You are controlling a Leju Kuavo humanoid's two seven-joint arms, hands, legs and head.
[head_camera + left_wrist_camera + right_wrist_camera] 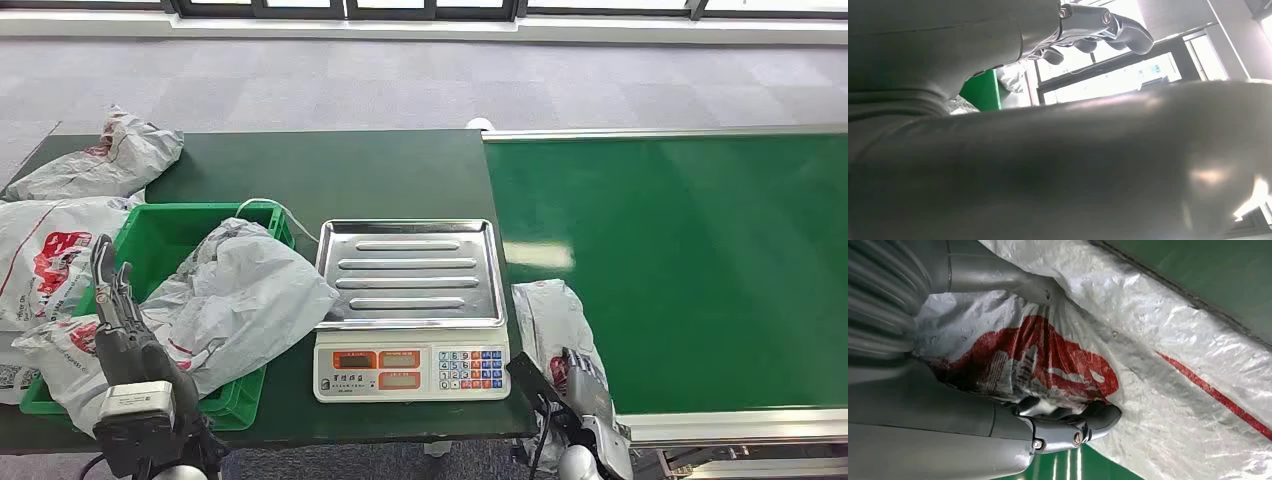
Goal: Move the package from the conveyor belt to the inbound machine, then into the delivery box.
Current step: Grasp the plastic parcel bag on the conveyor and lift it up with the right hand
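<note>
One grey poly mailer with red print (545, 318) lies at the near corner of the green conveyor belt (690, 260), just beside the weighing scale (410, 310). The right hand (585, 385) is on its near end — in the right wrist view the thumb and dark fingers (1098, 419) press into the crumpled film, so it looks gripped, though how firmly I cannot tell. The left hand (112, 300) stands fingers up and apart, holding nothing, over the green delivery crate (160, 235), which already holds a mailer (240, 295).

Risks, as I judge them: the slack film could slip through the fingers on the lift, or the bag could drag against the scale's edge and shift it — the hold sits at one end, so the rest will sag.
</note>
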